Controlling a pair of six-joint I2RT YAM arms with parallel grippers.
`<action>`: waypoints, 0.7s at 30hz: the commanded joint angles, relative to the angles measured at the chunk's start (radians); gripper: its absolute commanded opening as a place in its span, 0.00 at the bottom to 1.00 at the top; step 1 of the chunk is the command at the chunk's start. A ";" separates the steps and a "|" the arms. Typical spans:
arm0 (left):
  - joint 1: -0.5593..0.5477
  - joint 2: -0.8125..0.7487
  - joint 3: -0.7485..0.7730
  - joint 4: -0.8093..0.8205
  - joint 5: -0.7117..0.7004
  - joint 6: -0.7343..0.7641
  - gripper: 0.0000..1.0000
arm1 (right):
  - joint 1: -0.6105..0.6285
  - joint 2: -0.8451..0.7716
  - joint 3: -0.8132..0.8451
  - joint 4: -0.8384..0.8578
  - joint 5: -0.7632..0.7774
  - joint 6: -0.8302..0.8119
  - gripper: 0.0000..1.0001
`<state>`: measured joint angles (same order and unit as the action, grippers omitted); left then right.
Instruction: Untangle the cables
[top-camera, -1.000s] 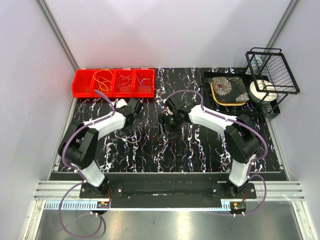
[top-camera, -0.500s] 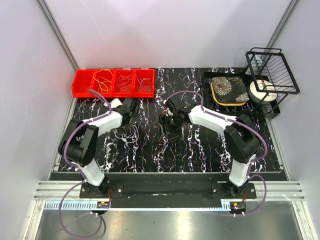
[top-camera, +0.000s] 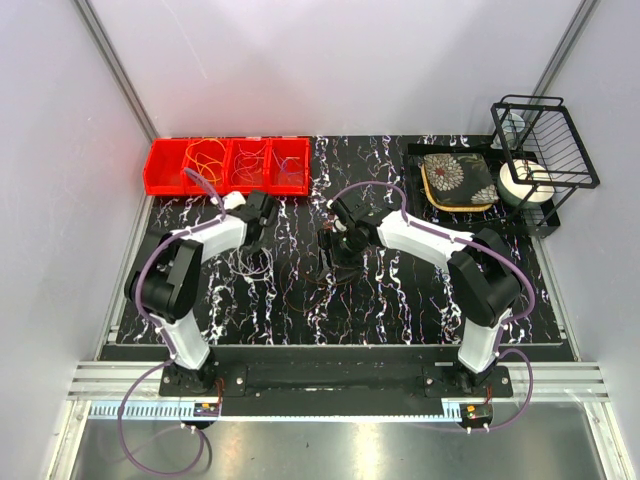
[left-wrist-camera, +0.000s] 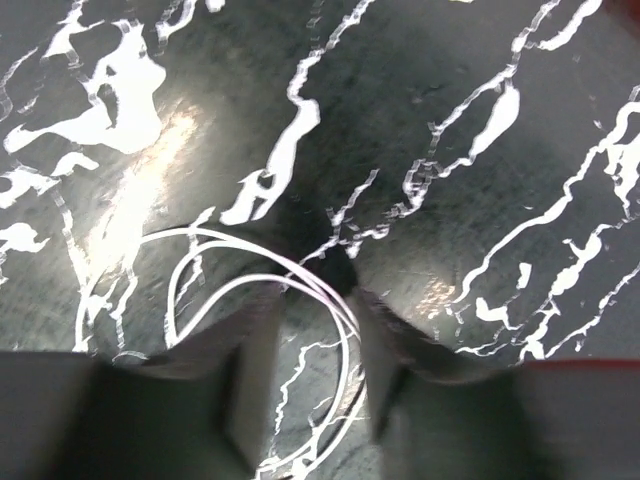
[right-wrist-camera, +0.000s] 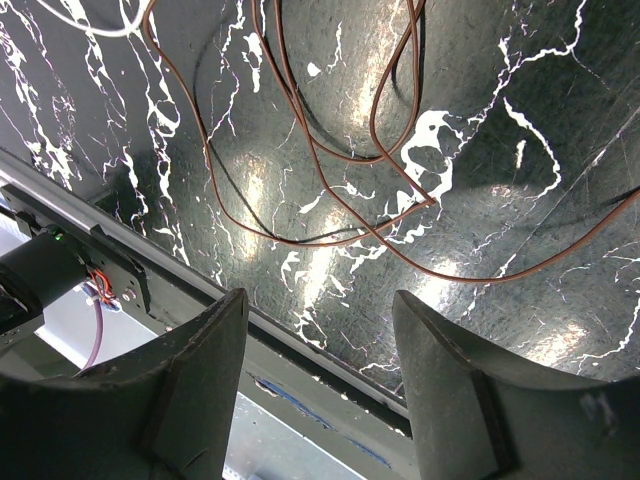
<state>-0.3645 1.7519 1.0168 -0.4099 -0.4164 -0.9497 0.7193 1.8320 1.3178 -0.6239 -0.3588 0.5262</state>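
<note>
A white cable (left-wrist-camera: 200, 260) lies in loops on the black marbled mat. My left gripper (left-wrist-camera: 315, 320) is low over it, jaws narrowed with a gap still showing, and the cable's strands cross between the blurred fingers (left-wrist-camera: 250, 370). In the top view this left gripper (top-camera: 262, 215) sits just in front of the red bin. My right gripper (right-wrist-camera: 320, 310) hangs open above reddish-brown cables (right-wrist-camera: 330, 150); nothing is between its fingers. From above, the right gripper (top-camera: 335, 240) is at mid-table over a faint tangle of cables (top-camera: 300, 285).
A red bin (top-camera: 160, 180) at the back left holds yellow and orange cables (top-camera: 205, 160) in compartments. At the back right are a tray with a floral pad (top-camera: 457, 180), a black wire rack (top-camera: 545, 140) and a white roll (top-camera: 522, 183). The table's front rail (right-wrist-camera: 300, 345) runs below the right gripper.
The left arm has swung back and left toward the red bin, and its jaws have narrowed around the white cable. The right arm has stayed put.
</note>
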 joint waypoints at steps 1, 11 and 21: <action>-0.005 0.058 0.058 -0.029 0.010 0.055 0.23 | -0.003 -0.033 -0.002 0.015 -0.008 -0.018 0.66; -0.021 0.094 0.121 -0.064 0.051 0.169 0.00 | -0.003 -0.028 0.003 0.010 -0.008 -0.020 0.65; -0.014 -0.113 0.150 -0.076 0.217 0.316 0.00 | -0.001 -0.020 0.009 0.010 -0.008 -0.017 0.65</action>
<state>-0.3794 1.7546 1.1343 -0.4873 -0.2890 -0.7097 0.7193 1.8320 1.3178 -0.6243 -0.3588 0.5198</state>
